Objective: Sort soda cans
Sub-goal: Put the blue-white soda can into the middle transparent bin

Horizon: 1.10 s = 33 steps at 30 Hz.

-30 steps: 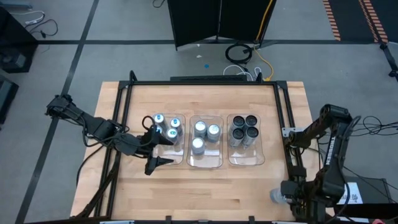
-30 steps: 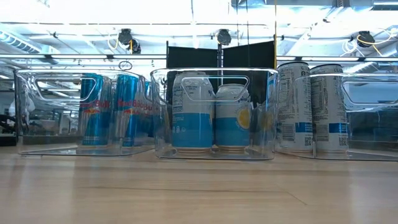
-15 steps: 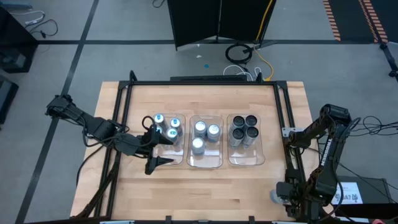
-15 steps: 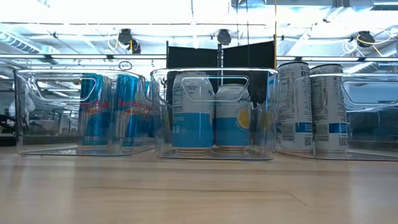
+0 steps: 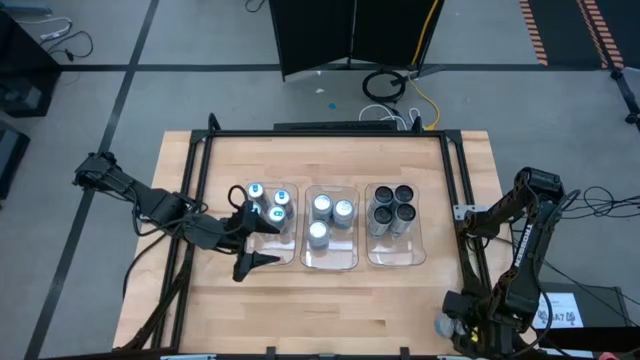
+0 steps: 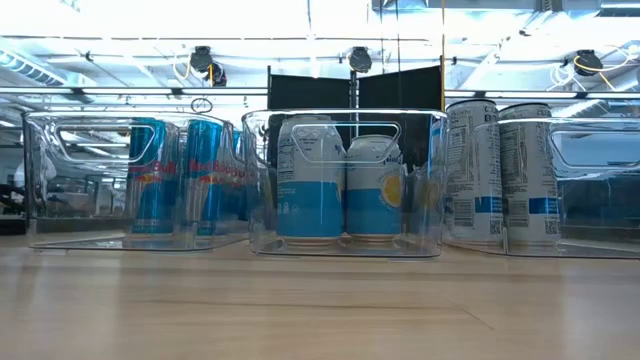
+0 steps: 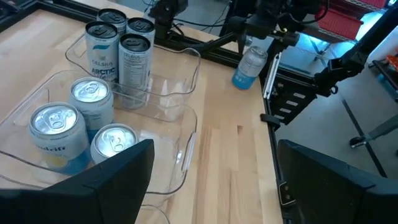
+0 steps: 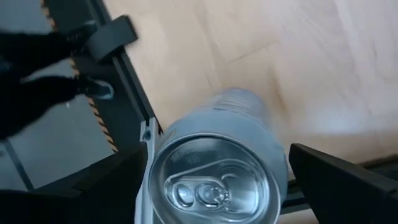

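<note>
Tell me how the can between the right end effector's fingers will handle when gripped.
The can looks smooth and round, so probably slippery. Its tab seems unopened, so likely full and heavyish. The right end effector is open around it at the table's edge; a nudge might tip it.

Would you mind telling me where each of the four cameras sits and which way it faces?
High view: above the table, looking straight down; shows both arms, the left gripper open beside the left tray.
Low view: at table-top height, level across the wood at three trays of cans; no arm shows.
Left wrist view: on the left arm, past its own fingers toward the middle tray.
Right wrist view: on the right arm, down onto a silver can between open fingers.
Shared: the blue-and-white cans appear in low and left wrist views.
</note>
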Each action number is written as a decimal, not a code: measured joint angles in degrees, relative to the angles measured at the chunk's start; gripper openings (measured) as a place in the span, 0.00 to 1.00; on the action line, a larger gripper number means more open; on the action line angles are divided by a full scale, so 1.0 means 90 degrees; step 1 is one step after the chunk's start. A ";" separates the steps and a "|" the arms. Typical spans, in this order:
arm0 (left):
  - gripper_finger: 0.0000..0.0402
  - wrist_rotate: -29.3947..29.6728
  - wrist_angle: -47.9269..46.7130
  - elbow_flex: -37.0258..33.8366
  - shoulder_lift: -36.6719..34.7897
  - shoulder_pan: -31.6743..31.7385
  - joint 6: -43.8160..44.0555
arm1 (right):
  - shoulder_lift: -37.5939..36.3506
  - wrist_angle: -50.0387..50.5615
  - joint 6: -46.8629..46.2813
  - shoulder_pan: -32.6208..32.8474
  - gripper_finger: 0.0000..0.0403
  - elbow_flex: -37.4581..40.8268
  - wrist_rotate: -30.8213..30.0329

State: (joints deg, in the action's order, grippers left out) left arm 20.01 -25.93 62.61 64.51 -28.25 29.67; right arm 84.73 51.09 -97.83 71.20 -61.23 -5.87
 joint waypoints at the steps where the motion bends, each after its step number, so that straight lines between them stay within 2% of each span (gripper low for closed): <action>1: 0.87 0.0000 0.0000 0.0000 0.0000 0.0000 0.0000 | 0.0000 -0.0014 0.0201 0.0000 0.95 0.0000 0.0002; 14: 0.87 -0.0029 -0.0002 0.0000 0.0000 0.0000 0.0000 | 0.0253 -0.0064 0.1427 0.0002 0.95 -0.0008 0.0035; 17: 0.87 -0.0029 -0.0002 0.0000 0.0000 0.0000 -0.0002 | 0.0349 -0.0058 0.1676 -0.0034 0.94 -0.0010 0.0279; 24: 0.87 -0.0029 -0.0006 0.0000 0.0000 0.0000 -0.0002 | 0.0384 0.0102 0.1835 -0.0034 0.93 -0.0010 0.0335; 26: 0.87 -0.0029 -0.0007 0.0000 0.0000 0.0000 -0.0002 | 0.0384 0.0155 0.1835 -0.0034 0.89 -0.0010 0.0335; 31: 0.87 -0.0029 -0.0007 0.0000 0.0000 0.0000 -0.0002 | 0.0374 0.0172 0.1841 -0.0034 0.70 -0.0016 0.0323; 33: 0.87 -0.0029 -0.0007 0.0000 0.0000 0.0000 -0.0002 | 0.0374 0.0179 0.1845 -0.0034 0.69 -0.0019 0.0321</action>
State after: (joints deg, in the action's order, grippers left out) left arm 19.75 -26.00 62.61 64.51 -28.25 29.65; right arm 88.09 52.69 -81.22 70.89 -61.41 -2.98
